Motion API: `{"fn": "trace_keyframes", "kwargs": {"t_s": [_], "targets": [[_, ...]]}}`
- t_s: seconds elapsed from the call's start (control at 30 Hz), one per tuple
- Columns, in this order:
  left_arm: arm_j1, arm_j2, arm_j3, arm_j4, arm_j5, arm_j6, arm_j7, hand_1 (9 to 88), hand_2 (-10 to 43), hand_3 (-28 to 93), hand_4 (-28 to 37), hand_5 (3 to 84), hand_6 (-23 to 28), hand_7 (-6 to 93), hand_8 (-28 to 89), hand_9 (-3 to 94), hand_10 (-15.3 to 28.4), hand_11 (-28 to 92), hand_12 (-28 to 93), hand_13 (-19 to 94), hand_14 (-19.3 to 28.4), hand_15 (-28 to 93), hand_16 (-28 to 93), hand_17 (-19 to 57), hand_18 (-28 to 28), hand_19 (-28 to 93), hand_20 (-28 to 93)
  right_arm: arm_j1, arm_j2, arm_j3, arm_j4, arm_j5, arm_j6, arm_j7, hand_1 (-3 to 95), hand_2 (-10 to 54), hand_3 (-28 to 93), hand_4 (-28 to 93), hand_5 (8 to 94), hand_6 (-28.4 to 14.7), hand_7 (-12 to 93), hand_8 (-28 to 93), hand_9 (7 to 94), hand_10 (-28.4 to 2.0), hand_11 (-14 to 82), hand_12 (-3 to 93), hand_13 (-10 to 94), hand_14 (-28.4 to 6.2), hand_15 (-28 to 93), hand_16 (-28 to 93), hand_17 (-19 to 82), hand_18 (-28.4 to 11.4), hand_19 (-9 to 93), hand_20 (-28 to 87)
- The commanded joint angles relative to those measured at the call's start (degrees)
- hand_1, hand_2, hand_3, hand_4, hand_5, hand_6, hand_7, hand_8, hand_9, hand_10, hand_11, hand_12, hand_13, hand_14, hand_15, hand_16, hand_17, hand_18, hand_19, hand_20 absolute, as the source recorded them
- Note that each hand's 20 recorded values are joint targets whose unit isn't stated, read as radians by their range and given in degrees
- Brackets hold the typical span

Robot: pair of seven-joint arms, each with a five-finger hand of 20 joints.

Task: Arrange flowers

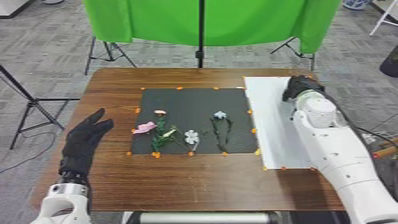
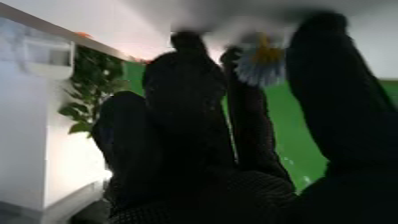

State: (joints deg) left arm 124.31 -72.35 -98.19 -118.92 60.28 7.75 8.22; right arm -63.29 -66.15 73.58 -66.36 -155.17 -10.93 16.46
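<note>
In the head view my right hand (image 1: 305, 86) is over the far end of the white sheet (image 1: 277, 130). My right hand (image 2: 191, 125) in the right wrist view is closing on a pale flower with a yellow centre (image 2: 264, 57) between thumb and fingers; its stem is hidden. On the dark mat (image 1: 187, 97) lie a pink flower (image 1: 144, 127), a small pale flower (image 1: 160, 112), a white flower (image 1: 191, 136) and a bluish-white flower (image 1: 220, 115) with dark stems. At the table's left side my left hand (image 1: 84, 137) is open, holding nothing.
Orange tape bits mark the edges of mat and sheet. The brown table (image 1: 178, 185) extends nearer than both. A green cloth (image 1: 160, 22) hangs beyond the far edge, with a black stand (image 1: 201, 52) before it. Another stand (image 1: 34, 102) is at the left.
</note>
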Motion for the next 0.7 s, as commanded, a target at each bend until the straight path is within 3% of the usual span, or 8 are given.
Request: {"fn": "trace_keyframes", "kwargs": {"t_s": [0.03,0.13,0.3,0.47,0.7], "targets": [[0.8,-0.41,0.05,0.29,0.25,-0.67,-0.37,22.7,1.6,64,-23.6,43.2,3.6,5.4,-6,47.0,13.1,15,14,36,15.1,10,3,6.6,11.8,2,20,-4.4,0.4,-1.3,1.9,-0.6,11.6,-5.3,47.3,-9.5,65,-20,60.6,4.2,21,-6,74.3,-12.4,17.1,18.2,89,-1.7,62,27,63,-11.8,93,56],[0.7,-0.39,0.05,0.35,0.23,-0.67,-0.52,22.7,1.6,64,-23.6,43.2,3.7,5.4,-6,47.1,13.1,15,14,36,15.2,10,3,6.6,11.8,2,20,-5.3,0.9,-1.9,2.0,-0.5,14.0,-7.1,54.7,-9.5,57,-19,68.8,4.4,25,2,83.5,-10.4,14.8,27.1,90,-1.3,63,28,65,-11.9,93,59],[1.1,-0.38,-0.20,0.08,0.23,-0.57,-0.24,22.7,1.6,64,-23.7,43.2,3.6,5.4,-6,47.0,13.1,15,14,36,15.2,10,3,6.6,11.8,2,20,-5.6,4.3,-5.1,-2.5,4.7,14.4,-5.6,58.2,-9.5,57,-19,77.6,3.0,25,6,90.2,-8.9,13.8,31.7,92,-0.7,64,28,67,-11.9,93,61],[0.7,-0.04,-0.32,0.31,0.12,-0.61,-0.39,22.6,1.6,64,-23.7,43.3,3.6,5.5,-6,47.1,13.1,15,14,36,15.1,10,4,6.7,11.7,2,20,-7.0,10.2,-8.5,-14.0,14.1,15.0,-2.3,58.9,-9.5,57,-19,78.5,2.3,25,7,91.0,-8.6,13.6,32.0,92,-0.5,64,29,67,-11.6,93,61],[0.1,-0.06,0.02,0.52,0.30,-0.92,-0.47,22.6,1.5,64,-23.9,43.3,3.5,5.6,-6,47.2,13.1,16,14,36,15.1,10,4,6.7,11.8,2,20,-10.3,15.4,-12.5,-29.8,24.3,7.4,-0.3,59.1,-9.5,57,-19,79.0,1.9,24,8,91.5,-8.3,12.8,32.8,93,-0.3,63,29,67,-11.5,93,62]]}}
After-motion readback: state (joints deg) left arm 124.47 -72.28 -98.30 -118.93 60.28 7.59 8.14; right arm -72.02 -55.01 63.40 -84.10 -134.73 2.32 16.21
